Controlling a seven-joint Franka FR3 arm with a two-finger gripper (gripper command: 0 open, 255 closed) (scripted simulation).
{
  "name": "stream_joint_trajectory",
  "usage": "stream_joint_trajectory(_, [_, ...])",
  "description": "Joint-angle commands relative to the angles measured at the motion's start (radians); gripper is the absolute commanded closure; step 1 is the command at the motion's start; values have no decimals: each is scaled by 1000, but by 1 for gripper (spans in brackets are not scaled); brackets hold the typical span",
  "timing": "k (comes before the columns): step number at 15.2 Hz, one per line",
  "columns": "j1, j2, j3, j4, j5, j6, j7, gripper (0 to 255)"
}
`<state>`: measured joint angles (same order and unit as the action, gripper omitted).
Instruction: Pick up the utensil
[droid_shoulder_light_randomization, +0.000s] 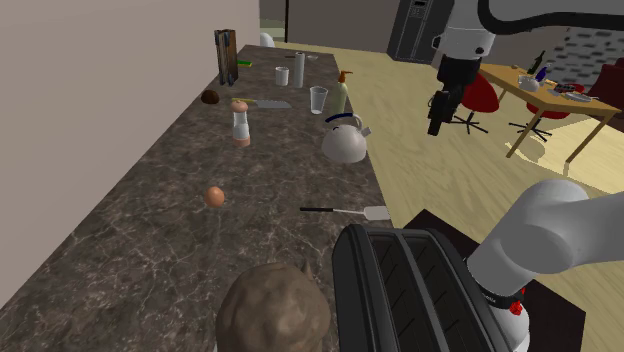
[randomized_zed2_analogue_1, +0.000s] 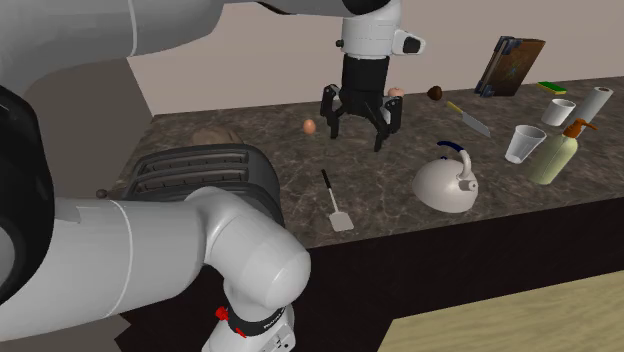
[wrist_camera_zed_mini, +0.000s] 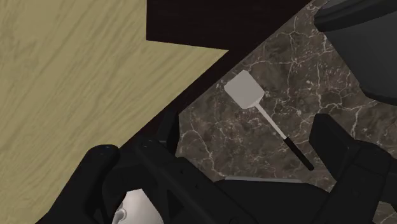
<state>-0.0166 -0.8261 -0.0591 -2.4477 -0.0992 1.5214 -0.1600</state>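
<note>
Spread wide and pinching nothing, the hand (randomized_zed2_analogue_1: 357, 132) hangs in the air above the desk (droid_shoulder_light_randomization: 150, 230), its two black fingers standing well apart. Seen from the wrist, the spatula (wrist_camera_zed_mini: 261, 111) shows in the gap between the fingers, well clear of both, with the desk's front edge and a pale wooden floor (wrist_camera_zed_mini: 70, 70) beside it.

The spatula lies flat on the dark, white-veined desk, close to the front edge. Its light square blade points toward that edge and its thin dark handle points back toward the wall. It sits between the black toaster (randomized_zed2_analogue_1: 205, 175) and the white kettle (randomized_zed2_analogue_1: 448, 185), touching neither.

Farther back on the desk, an egg (randomized_zed2_analogue_1: 310, 126) lies on its own. In the second exterior view it shows just beside the hand's fingers. A knife (randomized_zed2_analogue_1: 470, 118) lies flat toward the wall behind the kettle. A clear cup (randomized_zed2_analogue_1: 524, 143) and a pale pump bottle (randomized_zed2_analogue_1: 555, 155) stand upright near each other, beyond the kettle on the second exterior view's right. A rough brown lump (droid_shoulder_light_randomization: 272, 310) sits next to the toaster at the shoulder view's near end.
</note>
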Motion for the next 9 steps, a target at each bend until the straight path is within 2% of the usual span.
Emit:
stream_joint_trajectory(1, [0,0,0,0,0,0,0,0])
stream_joint_trajectory(9, [89,96,-35,-186,2,333,-145,0])
